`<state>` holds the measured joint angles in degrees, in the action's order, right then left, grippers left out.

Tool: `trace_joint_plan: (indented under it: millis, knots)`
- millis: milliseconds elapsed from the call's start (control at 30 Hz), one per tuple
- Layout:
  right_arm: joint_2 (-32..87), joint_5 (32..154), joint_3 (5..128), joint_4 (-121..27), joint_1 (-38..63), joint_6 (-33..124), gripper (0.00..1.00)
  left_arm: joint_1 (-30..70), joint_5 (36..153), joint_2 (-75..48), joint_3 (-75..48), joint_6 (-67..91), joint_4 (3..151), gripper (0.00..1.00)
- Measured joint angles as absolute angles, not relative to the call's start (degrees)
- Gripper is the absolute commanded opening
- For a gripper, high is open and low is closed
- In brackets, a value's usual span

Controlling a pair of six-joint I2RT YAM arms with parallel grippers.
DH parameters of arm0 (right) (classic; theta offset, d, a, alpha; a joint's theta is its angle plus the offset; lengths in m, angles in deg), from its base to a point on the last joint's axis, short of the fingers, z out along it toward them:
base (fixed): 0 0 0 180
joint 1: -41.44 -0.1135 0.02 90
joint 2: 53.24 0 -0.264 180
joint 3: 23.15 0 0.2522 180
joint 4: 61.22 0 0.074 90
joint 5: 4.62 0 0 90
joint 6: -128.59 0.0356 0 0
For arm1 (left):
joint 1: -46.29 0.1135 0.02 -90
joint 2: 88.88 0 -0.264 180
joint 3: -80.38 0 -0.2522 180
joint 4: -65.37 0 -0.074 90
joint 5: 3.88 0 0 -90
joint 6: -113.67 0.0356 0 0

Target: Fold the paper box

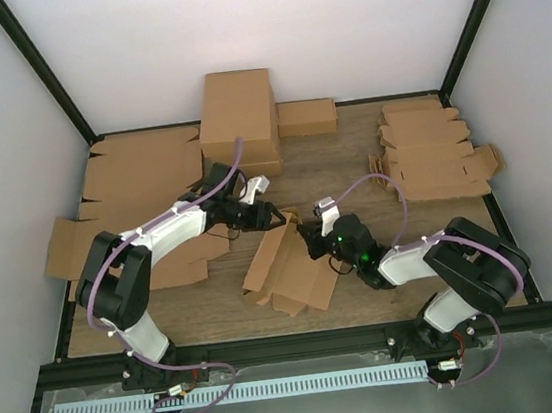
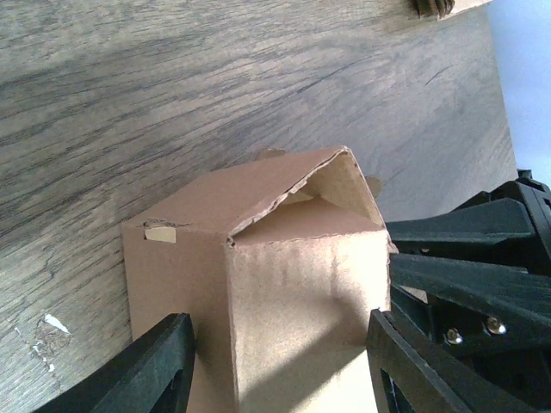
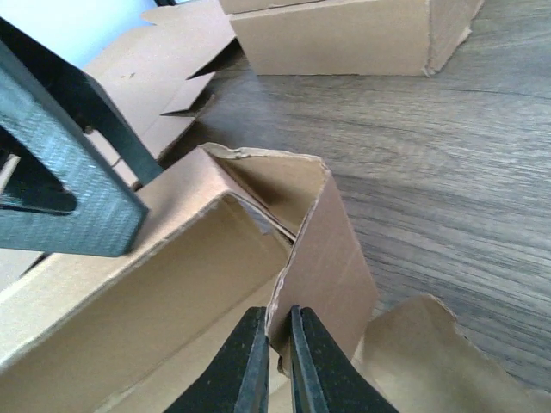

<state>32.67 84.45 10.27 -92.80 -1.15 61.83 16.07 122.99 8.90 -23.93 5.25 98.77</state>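
while the paper box (image 1: 288, 265) lies half-formed mid-table between my arms, i see the left gripper (image 2: 284, 361) spread wide around its end, fingers (image 2: 159, 370) flanking both walls; the right gripper (image 3: 277, 361) is nearly closed, pinching a thin flap edge

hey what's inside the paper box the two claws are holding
Nothing visible. Through the open end of the paper box, the right wrist view shows only bare cardboard walls and a folded-in flap. The deeper interior is hidden by its own walls and the right claw pinching one panel.
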Motion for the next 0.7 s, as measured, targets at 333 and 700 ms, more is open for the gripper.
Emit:
trace_joint_plan:
  millis: [333, 700]
  knots:
    - [29.67, 90.33, 9.55, -91.92, -1.31, 62.73, 0.21, 15.81, 120.84, 9.01, -22.90, 5.95, 100.43, 0.57]
    - [25.15, 93.77, 9.59, -82.94, -1.00, 60.81, 0.45, 14.96, 119.38, 10.41, -20.24, 8.18, 104.19, 0.57]
